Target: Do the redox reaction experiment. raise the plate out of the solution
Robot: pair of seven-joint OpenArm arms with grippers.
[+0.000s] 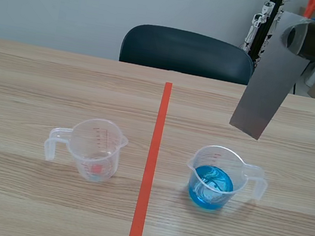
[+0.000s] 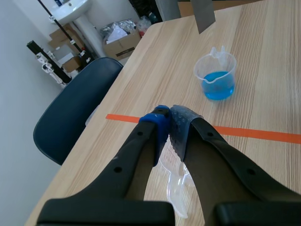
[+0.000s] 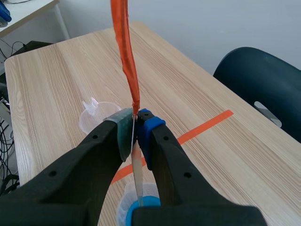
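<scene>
Grip on the plate (image 1: pixel 269 82) looks sound. My right gripper (image 3: pixel 135 123) is clamped on its upper end, one pad on each face, and an orange strip (image 3: pixel 124 47) rises from the pinch. The grey sheet hangs in the air over the right half of the desk (image 1: pixel 30 84), a little tilted in the scene view. Its lower edge is clear above the rim of the beaker of blue solution (image 1: pixel 214 179).

Down past the right wrist, the sheet runs edge-on toward the blue liquid, so I judge it to be over the cup and already out of the solution. To finish well, I would lift straight up without swinging, keep the sheet hanging over the cup so any drips fall back in, and leave the clamp as it is. A sideways drift could carry drops onto the wood or knock the lower corner against the rim.

The beaker stands around the middle of the desk, just right of the orange tape line (image 1: pixel 150 171). An empty beaker (image 1: pixel 96 150) stands left of that line, well apart. My left gripper (image 2: pixel 170 117) is out of the scene view, its fingers together on nothing. A dark chair (image 1: pixel 187 50) sits beyond the far edge.
</scene>
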